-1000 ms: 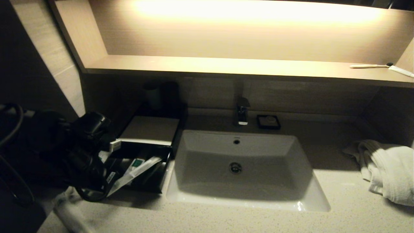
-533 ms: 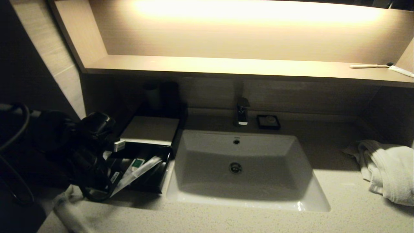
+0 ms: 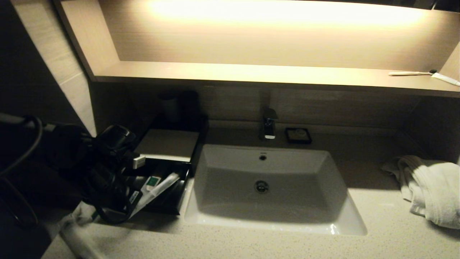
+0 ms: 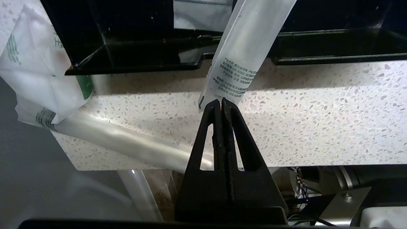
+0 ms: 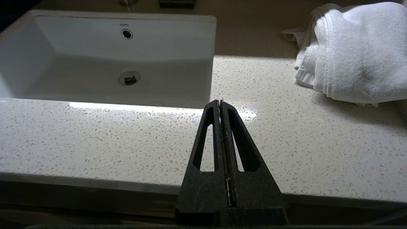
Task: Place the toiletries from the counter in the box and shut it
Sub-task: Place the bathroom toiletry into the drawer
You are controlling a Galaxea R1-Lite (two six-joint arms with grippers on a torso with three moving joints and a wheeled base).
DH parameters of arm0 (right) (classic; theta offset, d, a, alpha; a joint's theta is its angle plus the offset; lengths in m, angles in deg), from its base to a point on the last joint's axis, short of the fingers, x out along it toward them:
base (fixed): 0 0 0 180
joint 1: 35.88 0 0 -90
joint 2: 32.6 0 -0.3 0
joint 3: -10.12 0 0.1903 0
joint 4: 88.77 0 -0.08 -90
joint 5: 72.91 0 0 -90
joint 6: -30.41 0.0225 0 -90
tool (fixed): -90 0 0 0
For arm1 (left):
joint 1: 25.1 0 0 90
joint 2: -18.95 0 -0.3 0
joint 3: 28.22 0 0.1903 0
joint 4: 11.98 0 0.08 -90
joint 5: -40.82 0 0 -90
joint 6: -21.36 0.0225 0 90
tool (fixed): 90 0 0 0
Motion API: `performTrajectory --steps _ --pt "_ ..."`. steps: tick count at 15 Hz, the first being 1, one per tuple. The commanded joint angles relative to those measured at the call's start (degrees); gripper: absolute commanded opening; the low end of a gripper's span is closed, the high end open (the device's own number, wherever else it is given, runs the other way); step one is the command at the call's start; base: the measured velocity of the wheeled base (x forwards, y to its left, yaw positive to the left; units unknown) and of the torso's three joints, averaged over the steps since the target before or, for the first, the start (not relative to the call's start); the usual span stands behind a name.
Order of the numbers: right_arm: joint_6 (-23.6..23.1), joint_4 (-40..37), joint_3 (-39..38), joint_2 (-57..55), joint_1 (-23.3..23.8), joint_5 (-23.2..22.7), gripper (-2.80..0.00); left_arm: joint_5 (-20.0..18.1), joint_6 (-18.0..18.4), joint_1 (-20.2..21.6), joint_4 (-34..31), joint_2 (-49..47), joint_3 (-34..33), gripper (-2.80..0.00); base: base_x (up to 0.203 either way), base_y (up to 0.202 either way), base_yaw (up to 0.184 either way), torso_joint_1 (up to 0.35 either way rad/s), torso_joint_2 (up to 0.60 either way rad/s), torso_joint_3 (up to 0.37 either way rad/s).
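From the head camera I have the left gripper (image 3: pixel 131 210) low at the counter's (image 3: pixel 251 244) left front corner, just in front of the box (image 3: pixel 167 144), whose drawer (image 3: pixel 172 203) stands pulled out toward me. On the left wrist camera the fingers (image 4: pixel 237 127) are pressed flat together with no gap, and their tips sit right at the printed end of the wrapped toothbrush (image 4: pixel 244 54); I cannot tell whether that end is pinched between them or merely touching. The toothbrush runs slantwise from those tips up over the drawer's front lip, its far end inside the drawer and its near end hanging out over the speckled stone. In the drawer I can make out a white tube with a green mark (image 3: pixel 152 181) beside it, and the corner of another sachet (image 4: pixel 202 14) shows further in. Two more crumpled sachets (image 4: pixel 38 73) with green print lie off to one side, against the drawer's outer corner and over the counter edge. The box's pale top panel is bare. The right gripper (image 5: pixel 220 103) is parked, fingers together and holding nothing, hovering above the front of the counter between the sink (image 5: pixel 105 60) and a white towel (image 5: pixel 353 54). Behind the sink are the tap (image 3: pixel 268 124) and a small black soap dish (image 3: pixel 298 135), and a bare toothbrush (image 3: pixel 411 73) lies on the lit shelf (image 3: pixel 251 75).
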Motion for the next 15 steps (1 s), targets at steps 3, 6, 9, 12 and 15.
performTrajectory --steps 3,6,9,12,15 --pt "0.0 0.0 0.0 0.0 0.0 0.0 -2.8 0.1 -0.9 -0.2 -0.3 -1.9 2.3 -2.8 0.0 0.0 0.0 0.0 0.0 0.0" --pt "0.0 0.0 0.0 0.0 0.0 0.0 -2.8 0.1 -1.2 -0.6 -0.2 -3.5 3.6 -2.8 0.0 0.0 0.0 0.0 0.0 0.0" --pt "0.0 0.1 0.0 0.0 0.0 0.0 -2.8 0.1 -2.5 -1.2 -0.2 -5.0 5.4 -2.8 0.0 0.0 0.0 0.0 0.0 0.0" --pt "0.0 0.0 0.0 0.0 0.0 0.0 -2.8 0.1 -3.0 -1.7 -0.3 -6.2 7.4 -2.8 0.0 0.0 0.0 0.0 0.0 0.0" --pt "0.0 0.0 0.0 0.0 0.0 0.0 -2.8 0.1 -3.3 -1.8 -0.3 -7.5 9.3 -2.8 0.0 0.0 0.0 0.0 0.0 0.0"
